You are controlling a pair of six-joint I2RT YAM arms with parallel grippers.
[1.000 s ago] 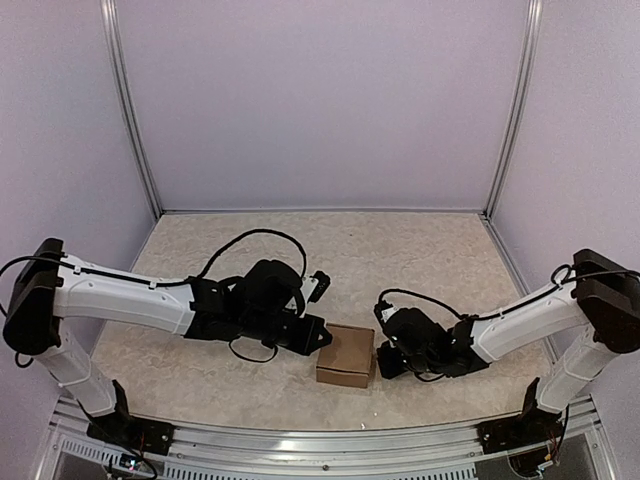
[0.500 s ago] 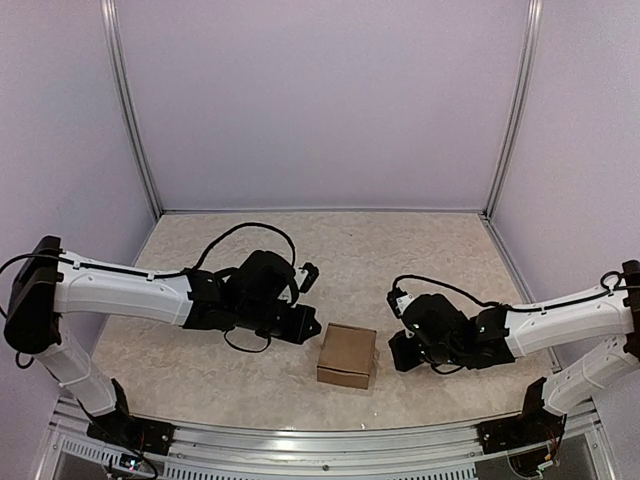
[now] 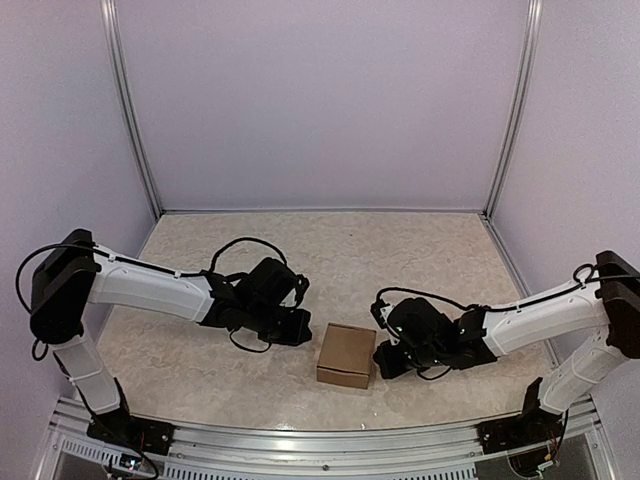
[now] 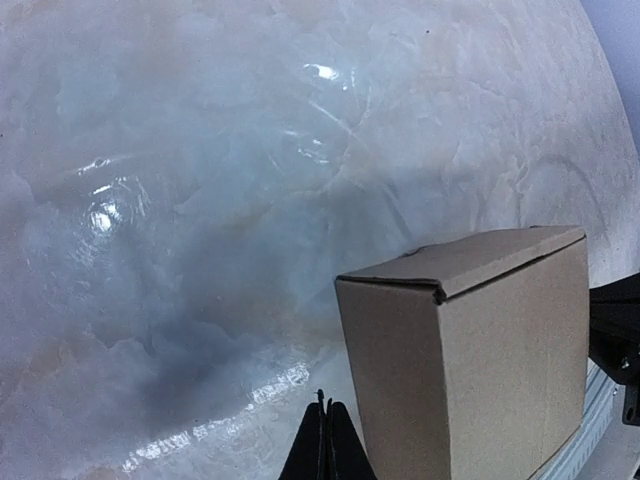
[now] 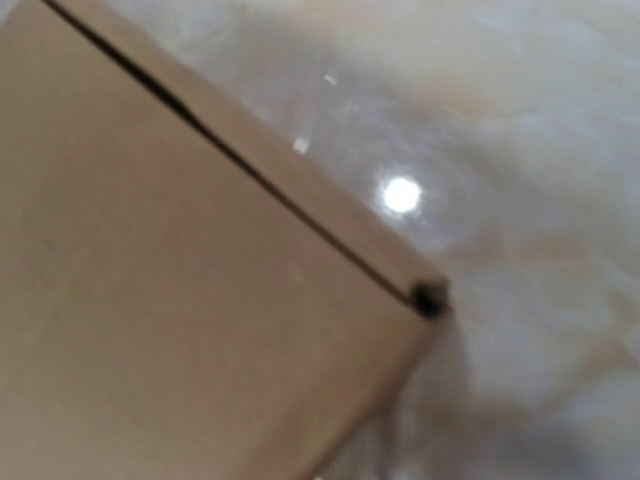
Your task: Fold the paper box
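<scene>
Brown paper box (image 3: 346, 355), closed up, stands near the worktop's (image 3: 400, 250) 6 o'clock edge. We find the left claw (image 3: 300, 328) at its 9 o'clock and the right claw (image 3: 384, 360) at 3, both pinched together and empty; folding seems complete.

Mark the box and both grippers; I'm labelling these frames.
box (image 3: 346, 350), top view, on its closed top face.
left gripper (image 4: 323, 442), left wrist view, on its shut fingertips.
right gripper (image 3: 383, 362), top view, on its tip nearest the box.

Squarish paper box (image 3: 346, 355) on table (image 3: 400, 250)
</scene>
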